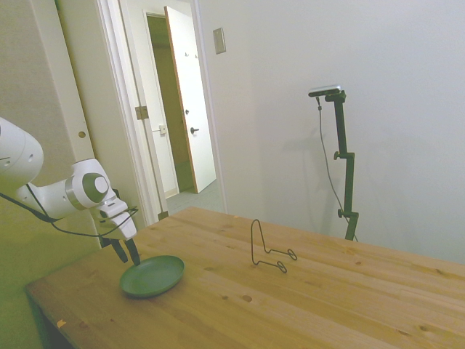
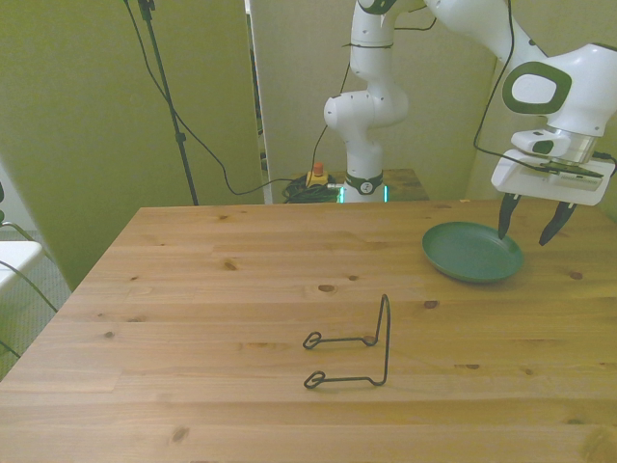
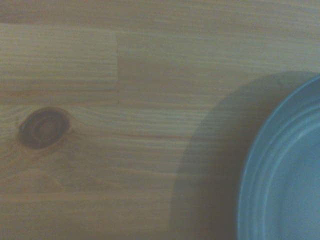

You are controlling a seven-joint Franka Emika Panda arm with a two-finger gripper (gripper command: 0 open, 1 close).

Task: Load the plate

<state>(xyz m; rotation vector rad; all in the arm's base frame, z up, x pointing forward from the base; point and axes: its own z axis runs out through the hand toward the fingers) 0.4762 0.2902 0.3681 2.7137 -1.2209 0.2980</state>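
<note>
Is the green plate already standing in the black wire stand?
No, the green plate lies flat on the table, apart from the empty wire stand.

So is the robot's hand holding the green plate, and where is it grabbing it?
No, nothing is held. The hand is open, its fingers straddling the plate's rim; the plate lies flat on the table.

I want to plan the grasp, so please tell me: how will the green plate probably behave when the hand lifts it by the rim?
The plate looks rigid and thin, so probably light and stiff. Its surface looks plain and matte, so perhaps not too slippery. It lies flat on the table; held at one edge by the open hand, it may tilt.
</note>
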